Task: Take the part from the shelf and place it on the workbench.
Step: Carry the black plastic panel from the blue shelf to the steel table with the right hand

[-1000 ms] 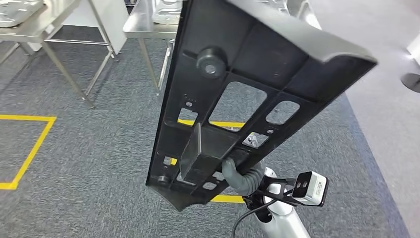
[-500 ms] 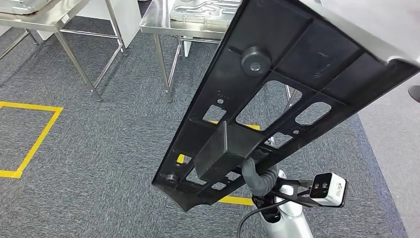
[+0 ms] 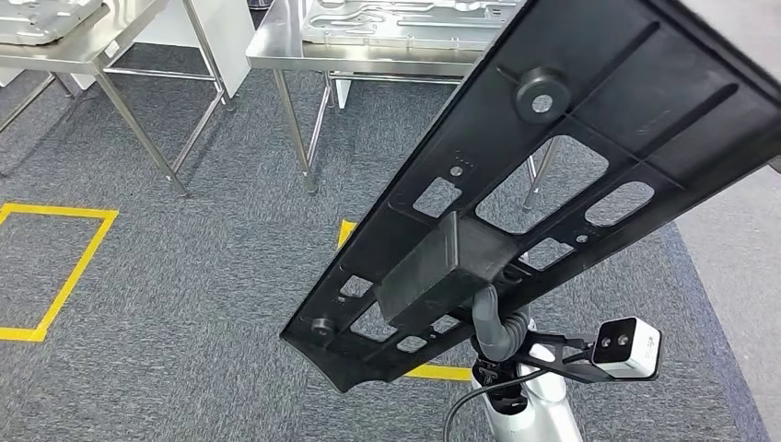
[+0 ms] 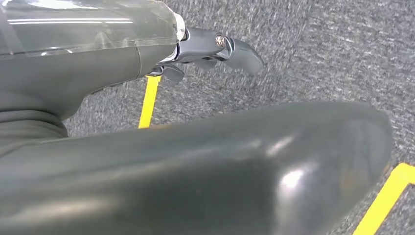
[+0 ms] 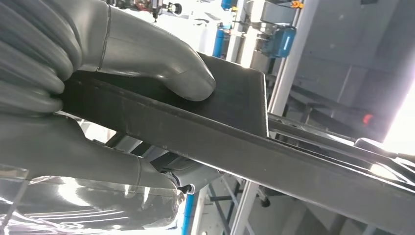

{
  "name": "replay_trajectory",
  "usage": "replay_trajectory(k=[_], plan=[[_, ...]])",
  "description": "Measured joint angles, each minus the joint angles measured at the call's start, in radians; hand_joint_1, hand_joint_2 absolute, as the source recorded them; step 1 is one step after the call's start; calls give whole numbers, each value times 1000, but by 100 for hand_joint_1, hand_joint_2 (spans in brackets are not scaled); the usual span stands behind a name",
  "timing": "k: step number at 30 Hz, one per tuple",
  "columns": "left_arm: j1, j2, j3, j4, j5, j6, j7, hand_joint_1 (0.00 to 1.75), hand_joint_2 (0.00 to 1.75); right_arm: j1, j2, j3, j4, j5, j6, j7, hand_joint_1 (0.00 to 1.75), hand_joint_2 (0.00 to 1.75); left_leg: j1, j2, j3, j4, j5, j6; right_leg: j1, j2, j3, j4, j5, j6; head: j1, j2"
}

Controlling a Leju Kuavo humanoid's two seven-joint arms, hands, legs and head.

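Note:
A long black plastic part with cut-out windows and a boxy block on its underside slants across the head view from bottom centre to top right. My right hand grips it near its lower end. In the right wrist view the thumb presses on one face of the part and the fingers wrap the other. A steel workbench stands ahead across the carpet. My left hand hangs over the floor, its fingers holding nothing.
Grey metal trays lie on the workbench. A second steel table stands at the far left. Yellow tape marks a square on the grey carpet. Paler flooring runs along the right.
The camera has turned and the tables have shifted in the picture. The held part has swung to the right and lies flatter, with my right hand still gripping it.

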Motion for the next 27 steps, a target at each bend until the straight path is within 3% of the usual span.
replay_trajectory(k=[1, 2, 5, 7, 9, 11, 13, 15, 16, 17, 18, 19, 21, 23, 25, 27], plan=[[1, 0, 1, 0, -1, 0, 0, 0, 0, 1, 0, 0, 0, -1, 0, 0, 175, 175, 1, 0, -12, 25, -1, -2, 0, 5, 0, 1, 0, 0, 0, 0], [2, 1, 3, 0, -2, 1, 0, 0, 0, 1, 0, 0, 0, -3, 0, 0, 175, 175, 2, 0, -4, 8, 19, -3, 0, 10, 0, 4, -1, 2, 0, 0], [2, 2, 7, 0, -4, 1, 0, 0, 0, 1, 0, 0, 0, -9, 0, 0, 175, 175, 7, -20, 89, -184, 107, 0, 0, 29, -2, 15, -7, 10, 0, 0], [2, 2, 7, 0, -5, 1, 0, 0, 0, 1, 0, 0, 0, -10, 0, 0, 175, 175, 6, -30, 118, -245, 119, 9, 2, 40, -8, 21, -8, 20, 0, 0], [1, 2, 8, 0, -5, 1, 0, 0, 0, 1, 0, -1, 0, -12, -1, 0, 175, 175, 4, -22, 117, -246, 121, 22, 2, 48, -12, 21, -7, 31, 0, 0], [0, 2, 8, 0, -5, 1, -1, 0, 0, 1, 0, -2, 0, -15, -2, 0, 175, 175, 5, -12, 118, -251, 125, 36, 1, 40, -20, 40, -21, 41, 0, 0], [-2, 1, 8, 0, -5, 2, -2, 0, 0, 0, 0, -3, -1, -18, -2, 0, 175, 175, 6, 0, 118, -254, 128, 46, -1, 20, -63, 134, -75, 50, 0, 0], [-1, 2, 9, 0, -5, 2, -2, 0, 0, 3, 0, -4, -1, -24, -2, 0, 175, 175, 4, 13, 116, -254, 127, 49, -3, 11, -130, 271, -134, 56, 0, 0], [0, 2, 9, 0, -5, 2, -2, 0, 0, 4, 0, -5, -1, -27, -2, 0, 175, 175, 4, 20, 116, -254, 127, 50, -4, 10, -149, 307, -140, 57, 0, 0], [0, 2, 9, 0, -6, 2, -4, 0, 0, 5, 0, -6, 0, -29, -2, 0, 175, 175, 3, 26, 116, -254, 126, 49, -5, 9, -150, 306, -127, 56, 0, 0], [0, 2, 10, 0, -6, 2, -5, 0, 0, 5, 0, -6, 0, -30, -3, 0, 175, 175, 3, 31, 117, -253, 126, 48, -6, 6, -128, 261, -96, 53, 0, 0], [-1, 2, 11, 0, -8, 2, -8, 0, 0, 5, 0, -7, -1, -29, -5, 0, 175, 175, 2, 36, 119, -253, 125, 47, -5, -3, -90, 187, -58, 48, 0, 0], [-2, 1, 13, 0, -12, 1, -12, 0, 0, 4, 0, -8, -5, -21, -10, 0, 175, 175, -1, 42, 122, -252, 123, 40, 3, -29, -25, 57, -14, 36, 0, 0], [-2, 1, 14, 0, -14, 1, -15, 0, 0, 3, 1, -11, -12, -14, -11, 0, 175, 175, -3, 50, 124, -253, 122, 30, 11, -37, -10, 19, -11, 28, 0, 0], [-3, 1, 15, 0, -15, 1, -15, 0, 0, 3, 2, -14, -17, -11, -11, 0, 175, 175, -3, 56, 126, -254, 120, 18, 8, -25, -10, 13, -5, 19, 0, 0], [-4, 1, 15, 0, -16, 1, -16, 0, 0, 2, 6, -15, -20, -9, -11, 0, 175, 175, -2, 40, 111, -215, 91, 9, 1, -18, -6, 2, 2, 7, 0, 0]])
